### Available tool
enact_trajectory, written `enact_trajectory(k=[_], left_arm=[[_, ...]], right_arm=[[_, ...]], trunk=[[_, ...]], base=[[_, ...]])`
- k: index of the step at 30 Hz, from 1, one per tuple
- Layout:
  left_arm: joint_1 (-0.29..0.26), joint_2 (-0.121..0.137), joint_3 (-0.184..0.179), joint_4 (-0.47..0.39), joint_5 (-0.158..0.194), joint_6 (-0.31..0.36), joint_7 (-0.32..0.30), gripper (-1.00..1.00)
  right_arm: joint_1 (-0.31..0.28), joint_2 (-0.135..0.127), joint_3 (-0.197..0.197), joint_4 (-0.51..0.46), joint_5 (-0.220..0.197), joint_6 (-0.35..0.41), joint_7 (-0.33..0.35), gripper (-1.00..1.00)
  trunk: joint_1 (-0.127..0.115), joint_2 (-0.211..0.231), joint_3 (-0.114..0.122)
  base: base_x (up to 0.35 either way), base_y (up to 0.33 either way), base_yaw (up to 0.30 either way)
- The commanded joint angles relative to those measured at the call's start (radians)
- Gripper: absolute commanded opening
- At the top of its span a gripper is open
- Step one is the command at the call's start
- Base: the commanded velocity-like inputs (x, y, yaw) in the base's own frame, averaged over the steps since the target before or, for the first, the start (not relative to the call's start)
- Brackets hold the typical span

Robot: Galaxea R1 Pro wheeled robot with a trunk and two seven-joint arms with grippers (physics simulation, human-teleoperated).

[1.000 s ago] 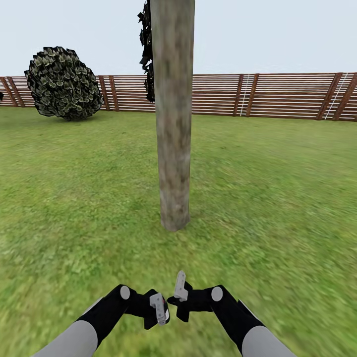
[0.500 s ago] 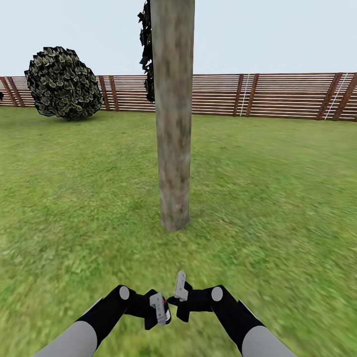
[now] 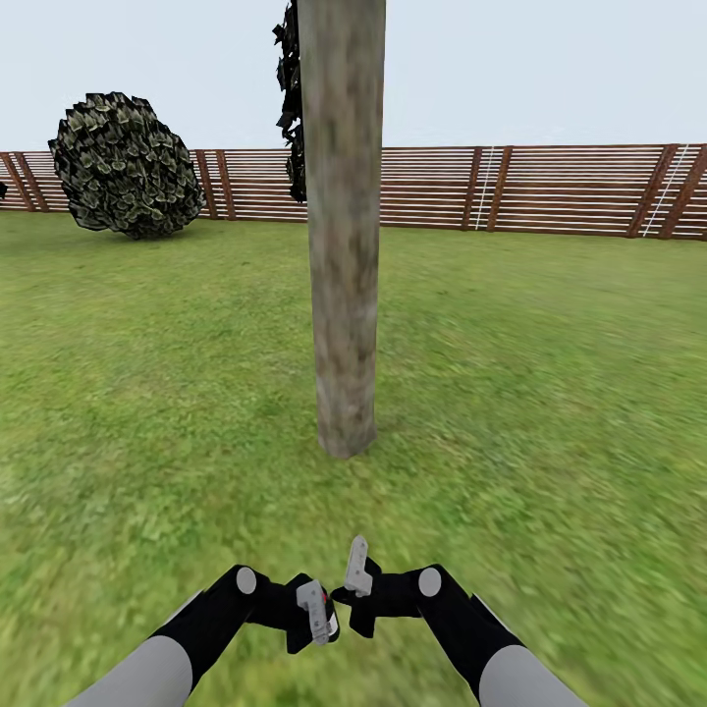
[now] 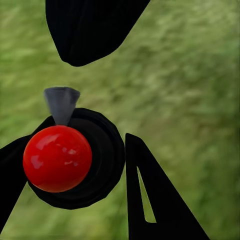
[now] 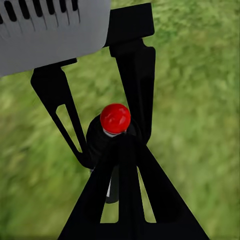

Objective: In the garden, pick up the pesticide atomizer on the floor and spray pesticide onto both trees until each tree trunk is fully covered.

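One tree's thick mottled grey-brown trunk (image 3: pixel 344 236) rises from the grass straight ahead of me, a short way beyond both hands. No pesticide specks show on its bark. My left gripper (image 3: pixel 316 617) (image 4: pixel 70 160) is shut on the pesticide atomizer (image 4: pixel 57 158) (image 5: pixel 115 118), a black bottle with a round red cap and a grey nozzle (image 4: pixel 61 102). In the head view just a red sliver and part of the atomizer's black-and-white body peek out. My right gripper (image 3: pixel 355 581) (image 5: pixel 125 142) hovers right beside it, fingers closed together on nothing.
The lawn (image 3: pixel 550 393) spreads all around. A brown slatted fence (image 3: pixel 550 189) closes the far side. A round dark bush (image 3: pixel 126 165) stands at the back left, and dark foliage (image 3: pixel 290 98) hangs behind the trunk.
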Motion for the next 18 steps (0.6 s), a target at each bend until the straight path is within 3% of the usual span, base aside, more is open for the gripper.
enact_trajectory(k=[1, 7, 12, 18], left_arm=[[0.0, 0.0, 0.0, 0.0, 0.001, 0.0, 0.0, -1.0], [-0.001, -0.001, 0.001, -0.001, 0.004, -0.001, -0.001, -1.0], [0.0, 0.0, -0.004, 0.002, 0.056, -0.006, -0.004, -1.0], [0.0, 0.0, -0.006, 0.003, 0.066, -0.006, -0.01, -1.0]], right_arm=[[0.0, 0.0, 0.0, 0.0, 0.0, 0.0, 0.0, -1.0], [0.0, 0.0, 0.0, 0.0, 0.0, 0.0, 0.0, -1.0], [0.0, 0.0, 0.0, 0.0, 0.0, 0.0, 0.0, -1.0], [0.0, 0.0, 0.0, 0.0, 0.0, 0.0, 0.0, -1.0]], trunk=[[0.0, 0.0, 0.0], [0.0, 0.0, 0.0], [0.0, 0.0, 0.0], [0.0, 0.0, 0.0]], base=[[0.0, 0.0, 0.0], [0.0, 0.0, 0.0], [0.0, 0.0, 0.0], [0.0, 0.0, 0.0]])
